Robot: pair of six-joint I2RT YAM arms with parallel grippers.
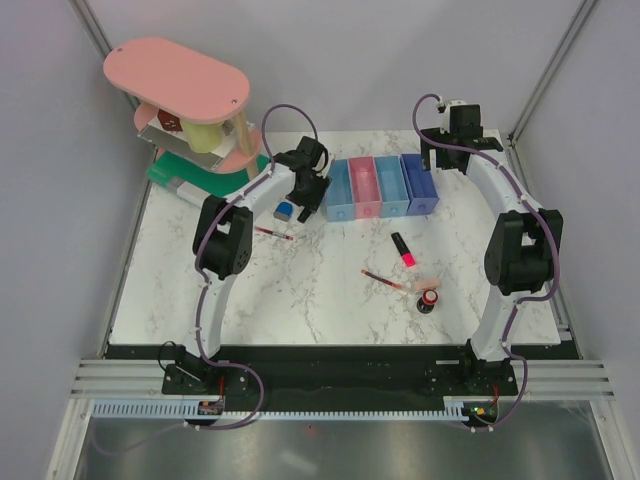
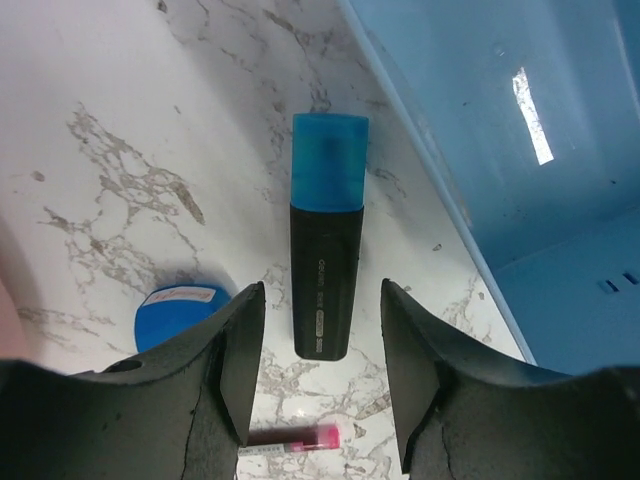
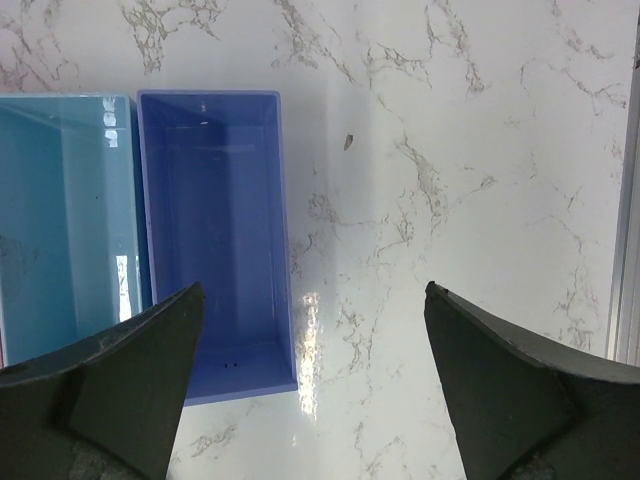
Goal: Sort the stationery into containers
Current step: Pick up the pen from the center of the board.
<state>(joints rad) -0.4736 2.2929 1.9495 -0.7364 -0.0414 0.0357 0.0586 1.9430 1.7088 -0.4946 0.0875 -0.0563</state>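
My left gripper (image 1: 305, 195) (image 2: 322, 380) is open, low over the table. A black highlighter with a blue cap (image 2: 325, 250) lies flat with its black end between the fingertips, gaps on both sides. A small blue-white block (image 1: 284, 210) (image 2: 175, 310) lies to its left. A thin red pen (image 1: 272, 233) (image 2: 295, 437) lies just below. The row of bins is light blue (image 1: 340, 190) (image 2: 500, 120), pink (image 1: 365, 188), light blue (image 1: 391, 186) (image 3: 60, 220), purple-blue (image 1: 419, 183) (image 3: 215, 250). My right gripper (image 1: 445, 150) (image 3: 310, 400) is open and empty beside the purple-blue bin.
A pink-red marker (image 1: 403, 250), another thin red pen (image 1: 382, 278), a pale pink eraser (image 1: 425, 286) and a red-and-black knob (image 1: 428, 301) lie at mid-right. The large pink stand (image 1: 180, 80) and a green flat box (image 1: 185, 175) are at the back left.
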